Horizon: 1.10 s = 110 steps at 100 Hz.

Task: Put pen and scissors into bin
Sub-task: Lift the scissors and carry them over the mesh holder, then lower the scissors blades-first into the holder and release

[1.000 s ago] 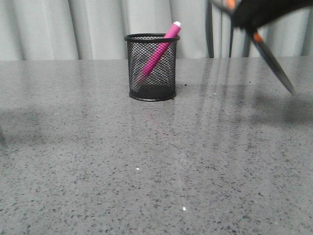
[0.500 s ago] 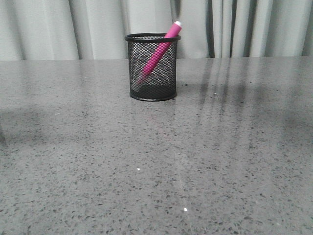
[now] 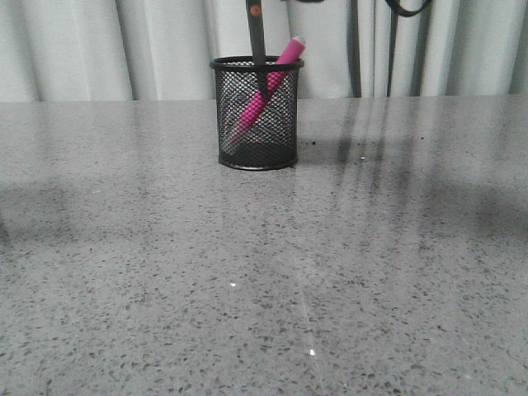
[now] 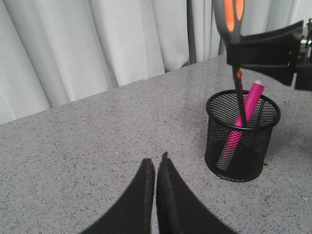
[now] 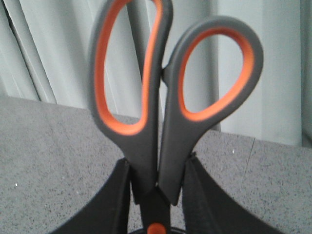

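Change: half a second ago no scissors showed in the front view; now the scissors (image 3: 256, 41) hang upright over the bin (image 3: 256, 113), blade tips dipped inside its rim.
Scissors: vertical, handles up, orange pivot dot above the rim; in the left wrist view the blades (image 4: 239, 95) run down into the cup just beside the pen.
Right gripper: the right gripper (image 5: 157, 187) is clamped on the scissors just below the handle loops, one black finger (image 5: 113, 204) pressing each side; the closed handles stand upright between them.
Left gripper: the left gripper (image 4: 155, 168) hovers high over the table, its two fingers pressed together with nothing between them, well apart from the bin.
Pen: the pen (image 3: 268, 82) leans inside the bin, its upper end resting on the rim and poking above it.
Bin: stands upright on the grey speckled table (image 3: 264, 272), near the curtain (image 3: 124, 45).
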### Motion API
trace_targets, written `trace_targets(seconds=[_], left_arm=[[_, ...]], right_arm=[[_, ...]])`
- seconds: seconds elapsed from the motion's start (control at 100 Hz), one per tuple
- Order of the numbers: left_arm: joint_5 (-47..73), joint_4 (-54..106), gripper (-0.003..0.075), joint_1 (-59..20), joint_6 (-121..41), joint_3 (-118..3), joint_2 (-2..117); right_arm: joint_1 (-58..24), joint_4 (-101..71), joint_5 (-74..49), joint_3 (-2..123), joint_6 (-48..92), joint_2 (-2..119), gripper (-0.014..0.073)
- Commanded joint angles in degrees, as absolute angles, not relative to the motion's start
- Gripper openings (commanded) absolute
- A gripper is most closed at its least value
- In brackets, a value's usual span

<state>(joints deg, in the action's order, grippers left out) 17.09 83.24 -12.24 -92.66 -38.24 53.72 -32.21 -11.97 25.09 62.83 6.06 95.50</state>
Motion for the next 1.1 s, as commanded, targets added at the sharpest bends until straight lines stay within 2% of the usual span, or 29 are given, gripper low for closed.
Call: trace_targets(seconds=[0.0, 0.69, 0.78, 0.95, 1.0, 1.09], left_arm=[[17.0, 85.2, -0.0019, -12.1, -92.2, -39.8, 52.9], [17.0, 85.2, -0.0019, -12.1, -92.2, -39.8, 52.9], [17.0, 85.2, -0.0019, -12.1, -92.2, -39.8, 52.9], [17.0, 85.2, -0.0019, -12.1, -92.2, -39.8, 52.9], [17.0, 85.2, -0.0019, -12.1, -92.2, -39.8, 52.9], [17.0, 85.2, -0.0019, -12.1, -92.2, -39.8, 52.9]], right_arm=[[-32.2, -11.6, 30.8, 63.8, 6.2, 93.6, -0.0076], [-32.2, -11.6, 34.6, 57.7, 6.2, 94.2, -0.0057], [-32.2, -11.6, 34.6, 57.7, 6.2, 94.2, 0.0029], [-32.2, -11.6, 34.6, 57.7, 6.2, 94.2, 0.0314], [-32.2, -11.6, 34.6, 57.7, 6.2, 94.2, 0.0350], [-32.2, -11.6, 34.6, 57.7, 6.2, 93.4, 0.0342]])
